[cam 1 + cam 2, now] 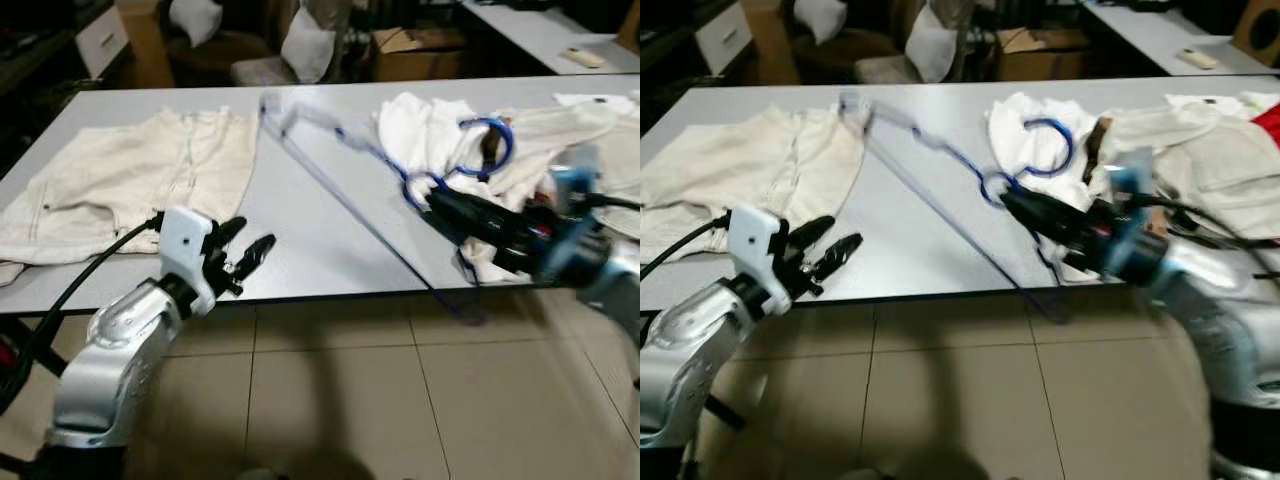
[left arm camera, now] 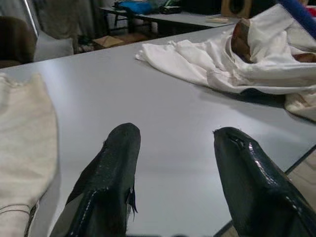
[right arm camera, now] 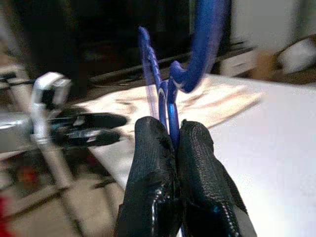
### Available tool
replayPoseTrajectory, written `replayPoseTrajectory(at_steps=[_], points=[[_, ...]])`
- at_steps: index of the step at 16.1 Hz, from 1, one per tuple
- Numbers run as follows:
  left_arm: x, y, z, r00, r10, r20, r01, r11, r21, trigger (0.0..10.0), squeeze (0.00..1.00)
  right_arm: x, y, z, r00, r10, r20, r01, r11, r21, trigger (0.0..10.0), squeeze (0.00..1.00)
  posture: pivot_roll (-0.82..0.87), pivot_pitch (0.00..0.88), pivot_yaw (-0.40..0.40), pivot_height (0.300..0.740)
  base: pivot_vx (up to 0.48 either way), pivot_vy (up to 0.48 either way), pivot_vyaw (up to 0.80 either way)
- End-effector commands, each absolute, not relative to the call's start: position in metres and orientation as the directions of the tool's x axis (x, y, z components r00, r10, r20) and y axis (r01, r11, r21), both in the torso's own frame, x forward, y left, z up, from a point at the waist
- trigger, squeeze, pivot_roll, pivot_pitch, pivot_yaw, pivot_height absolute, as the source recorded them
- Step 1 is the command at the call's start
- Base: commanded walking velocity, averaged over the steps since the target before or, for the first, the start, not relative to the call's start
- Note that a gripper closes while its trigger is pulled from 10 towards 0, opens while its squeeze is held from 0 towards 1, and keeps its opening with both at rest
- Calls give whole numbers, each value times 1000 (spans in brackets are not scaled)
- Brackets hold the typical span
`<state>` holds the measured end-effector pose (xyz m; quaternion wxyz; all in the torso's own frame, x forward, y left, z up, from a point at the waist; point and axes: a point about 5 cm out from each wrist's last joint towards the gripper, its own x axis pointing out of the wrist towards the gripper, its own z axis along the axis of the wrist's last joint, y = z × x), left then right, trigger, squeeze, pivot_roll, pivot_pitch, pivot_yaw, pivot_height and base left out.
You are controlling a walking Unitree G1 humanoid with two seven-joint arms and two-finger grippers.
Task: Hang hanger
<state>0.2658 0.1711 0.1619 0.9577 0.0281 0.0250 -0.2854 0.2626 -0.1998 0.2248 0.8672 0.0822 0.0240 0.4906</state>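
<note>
A blue hanger (image 1: 509,143), smeared by motion, hangs tilted over the grey table (image 1: 300,230). Its hook is above a white garment (image 1: 425,130) and its long bar slants down past the table's front edge. My right gripper (image 1: 437,203) is shut on the hanger's neck; in the right wrist view the fingers (image 3: 153,148) pinch the blue hanger (image 3: 170,94) between them. My left gripper (image 1: 250,255) hovers open at the table's front edge, to the left of the hanger, holding nothing. Its two fingertips (image 2: 121,143) stand apart in the left wrist view.
A cream garment (image 1: 130,180) lies flat on the table's left half. More pale clothes (image 1: 1220,150) lie heaped at the right end. Behind the table are cardboard boxes (image 1: 415,50), chairs and a second table (image 1: 540,30). Tiled floor (image 1: 330,390) lies in front.
</note>
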Motion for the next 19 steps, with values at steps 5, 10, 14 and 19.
replayPoseTrajectory(at_steps=[5,10,14,19], points=[[262,157,205,726,-658,200,686,712,-148,10000,0,257,-212,246,347,918,192,-914,285,288,10000,0,-30,0,23,740,0,0,0],[272,124,197,692,-672,262,721,630,-289,10000,0,249,-203,242,269,938,219,-924,188,333,10000,0,-52,0,36,740,0,0,0],[285,133,176,800,-589,113,597,763,-245,10000,0,243,-206,249,240,927,290,-926,128,356,10000,0,-57,0,35,740,0,0,0],[280,139,176,792,-594,139,608,745,-275,10000,0,243,-214,251,259,834,487,-899,23,438,10000,0,-48,0,25,740,0,0,0]])
